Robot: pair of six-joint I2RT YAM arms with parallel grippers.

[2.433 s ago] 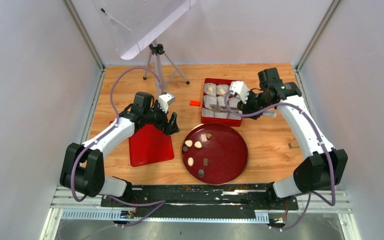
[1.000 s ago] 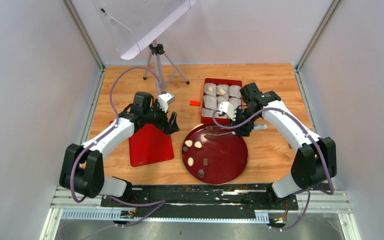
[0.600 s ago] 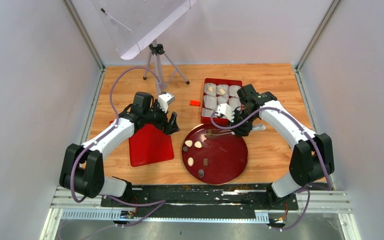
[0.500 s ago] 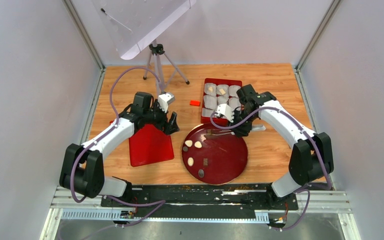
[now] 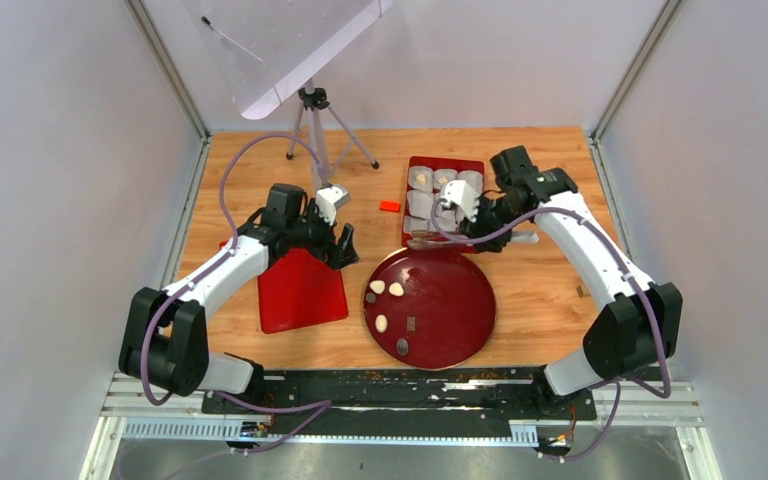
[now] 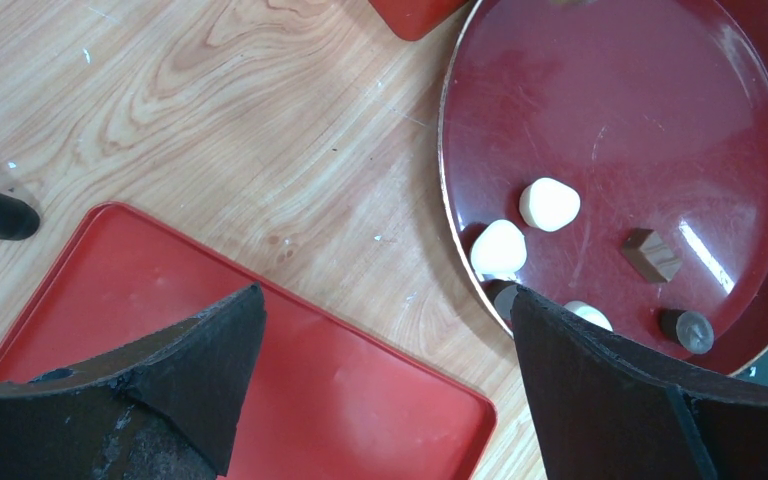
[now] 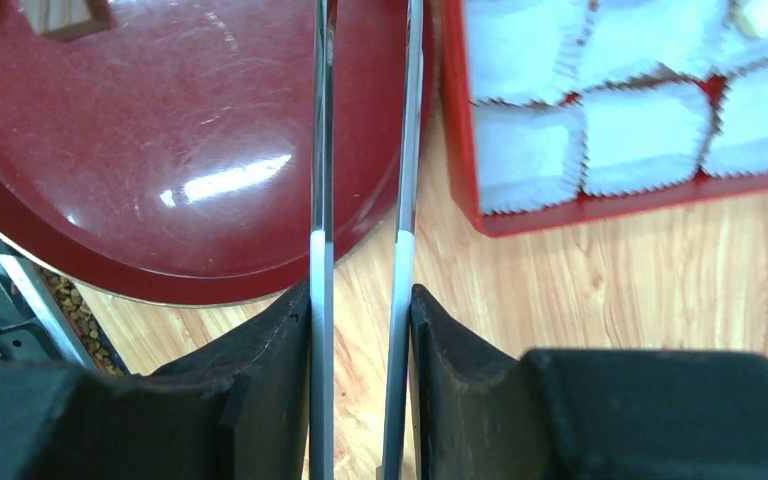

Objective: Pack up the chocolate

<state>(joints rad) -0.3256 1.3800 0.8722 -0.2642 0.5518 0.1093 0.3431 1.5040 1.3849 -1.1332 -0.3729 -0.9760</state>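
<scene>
about six chocolates (image 5: 397, 289) lie on the plate (image 5: 465, 300), and two seem packed in the box (image 5: 444, 160). the right gripper (image 7: 360, 300) pinches tweezers (image 7: 321, 150); their tips are cut off, so i cannot tell whether they hold a piece. the left gripper (image 6: 385, 300) gapes wide, empty.

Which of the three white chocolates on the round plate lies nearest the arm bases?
The lone white chocolate, left of the brown square; the other two sit paired farther back.

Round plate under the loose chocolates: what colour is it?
The plate is glossy dark red; the left wrist view shows it best.
</scene>
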